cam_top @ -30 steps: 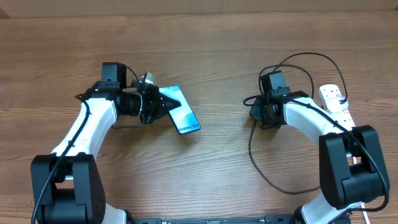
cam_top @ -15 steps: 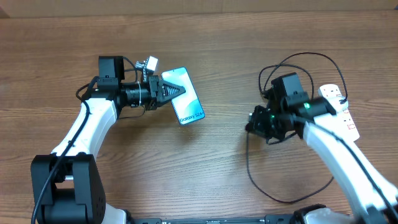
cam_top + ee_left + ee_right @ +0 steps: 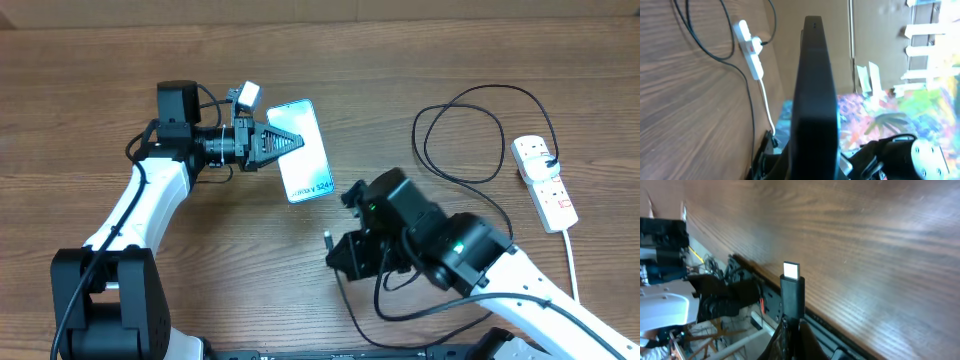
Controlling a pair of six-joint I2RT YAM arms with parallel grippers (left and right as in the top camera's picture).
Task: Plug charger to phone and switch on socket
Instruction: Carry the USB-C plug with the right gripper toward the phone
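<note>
My left gripper (image 3: 285, 143) is shut on the phone (image 3: 304, 150) and holds it lifted off the table, blue screen up. In the left wrist view the phone (image 3: 815, 100) shows edge-on as a dark slab. My right gripper (image 3: 338, 256) is shut on the charger plug tip (image 3: 327, 240), raised over the front middle of the table. In the right wrist view the plug (image 3: 792, 292) stands up from my fingers, metal end out. The black cable (image 3: 460, 140) loops back to the socket (image 3: 542, 181), a white power strip at the right.
The white cord (image 3: 575, 265) runs from the strip toward the front right edge. The strip and cable also show in the left wrist view (image 3: 751, 52). The table's front edge (image 3: 840, 325) shows in the right wrist view.
My right arm swung left and forward with the plug, from near the strip to the front middle. My left gripper lifted and turned the phone a little to the right.
</note>
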